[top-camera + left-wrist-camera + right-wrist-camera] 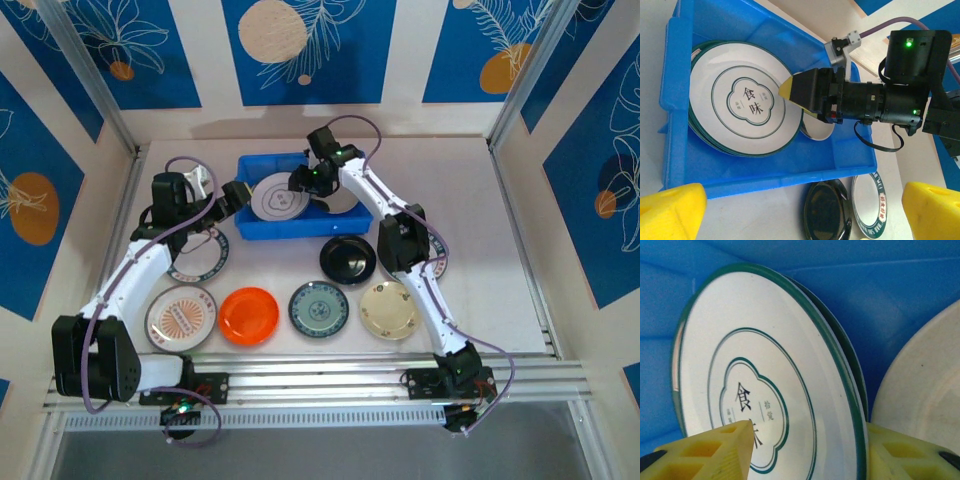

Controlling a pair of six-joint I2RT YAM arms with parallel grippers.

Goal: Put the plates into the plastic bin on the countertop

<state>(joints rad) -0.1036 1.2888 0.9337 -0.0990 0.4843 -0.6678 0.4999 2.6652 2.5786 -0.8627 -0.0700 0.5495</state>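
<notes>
The blue plastic bin (262,232) (765,175) (890,300) holds a stack topped by a white plate with a green rim (277,197) (747,97) (765,365), and a cream plate (817,131) (925,390) lies beside it. My right gripper (300,180) (795,100) (807,440) is open inside the bin, one yellow finger over the top plate's face and the other past its rim. My left gripper (238,195) (805,210) stands open and holds nothing, by the middle of the bin's left side. On the countertop (480,200) lie black (348,260) (827,210), teal (319,308), orange (249,315) and cream (389,309) plates.
A white plate with an orange design (181,316) lies front left. Two dark-rimmed white plates sit partly under the arms, one on the left (205,255) and one on the right (435,245) (872,200). Metal rails (330,375) frame the near edge.
</notes>
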